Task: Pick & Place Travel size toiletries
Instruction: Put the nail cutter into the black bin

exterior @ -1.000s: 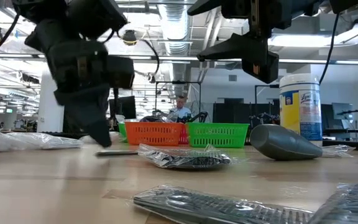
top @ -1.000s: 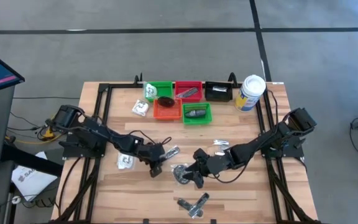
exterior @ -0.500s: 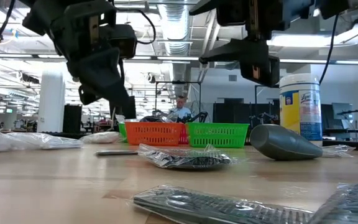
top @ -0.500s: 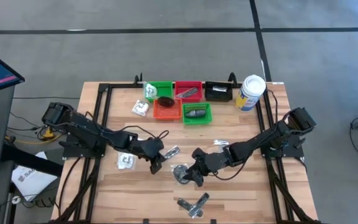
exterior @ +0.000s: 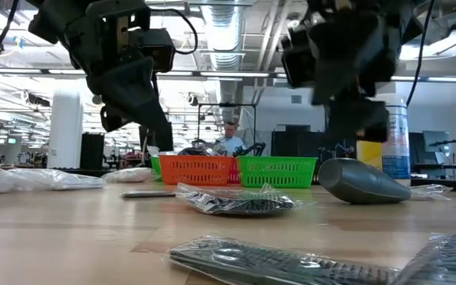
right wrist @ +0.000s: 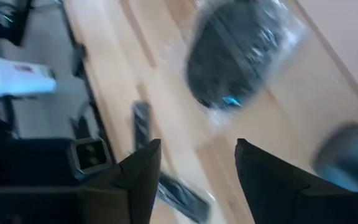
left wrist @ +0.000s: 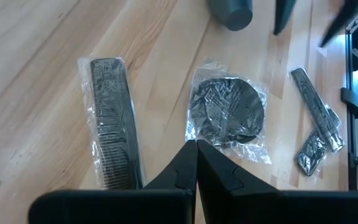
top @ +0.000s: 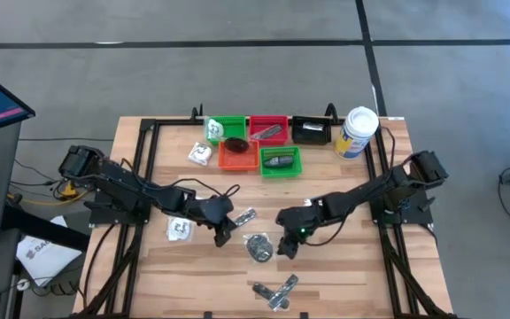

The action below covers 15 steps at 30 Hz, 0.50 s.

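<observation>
target: grey oval piece, flat on the bare wood at table centre, outside the trays (top: 259,149).
axis: oval shape, longer than wide.
right gripper (top: 287,246): just beside the round black piece at its 3 o'clock in the high view, fingers parted, nothing between them.
left gripper (top: 222,236): near the round black piece at its 10 o'clock, fingers pressed together, empty.
neighbours: comb in a sleeve (left wrist: 112,121) further off; round black piece in clear plastic close by.
judgement: right arm nearer; approach runs down toward the grey oval, away from the round piece.
</observation>
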Available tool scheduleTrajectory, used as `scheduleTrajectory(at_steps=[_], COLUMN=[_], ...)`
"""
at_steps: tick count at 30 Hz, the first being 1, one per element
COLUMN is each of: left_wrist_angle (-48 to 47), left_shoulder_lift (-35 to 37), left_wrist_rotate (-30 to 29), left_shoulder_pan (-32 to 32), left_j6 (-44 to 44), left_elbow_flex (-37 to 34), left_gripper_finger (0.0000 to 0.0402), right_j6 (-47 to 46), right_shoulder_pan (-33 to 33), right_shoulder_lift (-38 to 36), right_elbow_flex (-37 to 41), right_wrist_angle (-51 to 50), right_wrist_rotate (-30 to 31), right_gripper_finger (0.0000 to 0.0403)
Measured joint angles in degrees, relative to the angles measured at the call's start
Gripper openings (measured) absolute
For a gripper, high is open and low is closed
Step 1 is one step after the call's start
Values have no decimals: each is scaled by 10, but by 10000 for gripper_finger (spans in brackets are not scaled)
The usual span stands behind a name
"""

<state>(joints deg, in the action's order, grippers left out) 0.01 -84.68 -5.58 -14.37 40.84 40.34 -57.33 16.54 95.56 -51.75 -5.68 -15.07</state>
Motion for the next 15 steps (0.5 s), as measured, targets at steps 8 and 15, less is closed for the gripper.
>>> scheduleTrajectory(at_steps=[8,15], left_wrist_angle=[1,6], left_shoulder_lift=[0,0], left_wrist_rotate=[0,-1], left_shoulder_pan=[0,0], left_j6=[2,3], left_elbow_flex=[0,0], left_gripper_finger=[0,0], right_j6=[64,130], right_shoulder_pan=[-21,-55], right_shoulder_lift=[-36,-114], right_elbow_flex=[-1,0], right_wrist_angle=[-129,-256], right_wrist_rotate=[-23,8], right_gripper_finger=[146,103])
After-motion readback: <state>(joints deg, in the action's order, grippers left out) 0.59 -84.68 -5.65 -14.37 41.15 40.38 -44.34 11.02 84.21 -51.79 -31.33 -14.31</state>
